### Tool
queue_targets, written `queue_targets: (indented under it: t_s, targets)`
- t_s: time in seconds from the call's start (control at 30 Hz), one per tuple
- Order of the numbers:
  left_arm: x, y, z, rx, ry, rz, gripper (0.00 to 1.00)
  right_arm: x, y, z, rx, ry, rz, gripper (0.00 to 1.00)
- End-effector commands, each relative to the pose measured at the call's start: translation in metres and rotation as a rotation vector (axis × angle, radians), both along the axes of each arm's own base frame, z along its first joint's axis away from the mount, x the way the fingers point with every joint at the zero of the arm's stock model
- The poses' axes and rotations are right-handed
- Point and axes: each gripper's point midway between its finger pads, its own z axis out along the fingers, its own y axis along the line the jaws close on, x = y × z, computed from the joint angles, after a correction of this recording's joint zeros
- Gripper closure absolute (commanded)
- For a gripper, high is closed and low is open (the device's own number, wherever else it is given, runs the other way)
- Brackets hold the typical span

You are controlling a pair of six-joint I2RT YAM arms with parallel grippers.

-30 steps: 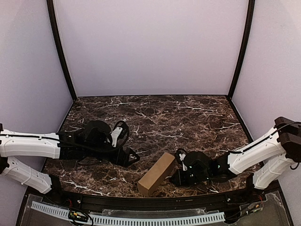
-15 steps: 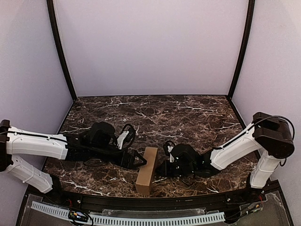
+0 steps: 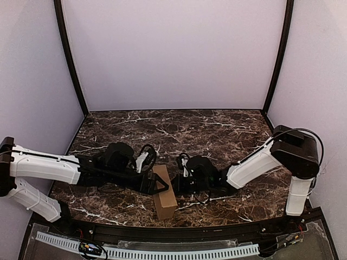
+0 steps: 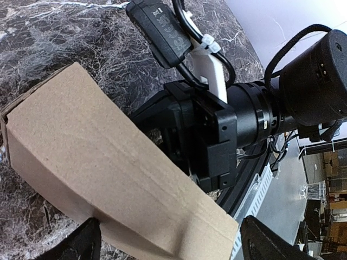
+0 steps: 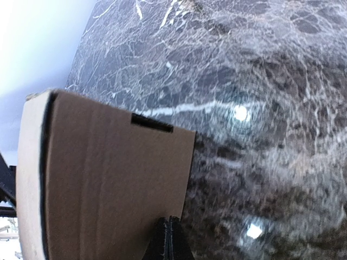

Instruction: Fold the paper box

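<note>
Dark marble bench (image 3: 217, 135), both arms reaching low to the near-centre. Paper box (image 3: 164, 192) lies there folded up, a narrow brown block btwn the two hands; contents can't be seen. L hand (image 3: 161, 185) is spread wide at the box's left side. R hand (image 3: 175, 187) is closed on nothing, tips against the box's right side. L wrist view alone shows the box spanning btwn the L fingers (image 4: 81, 244). R wrist view alone shows a small slot (image 5: 152, 122) in the box face w/ pinched fingertips (image 5: 168, 238) just below.
</note>
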Motion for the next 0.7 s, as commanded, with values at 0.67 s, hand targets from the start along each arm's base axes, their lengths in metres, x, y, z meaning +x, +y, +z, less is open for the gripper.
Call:
queue_targets:
  t_s: [0.67]
  targets:
    - [0.043, -0.034, -0.005, 0.04, -0.075, 0.056, 0.11, 0.041, -0.069, -0.021, -0.051, -0.056, -0.066, 1.0]
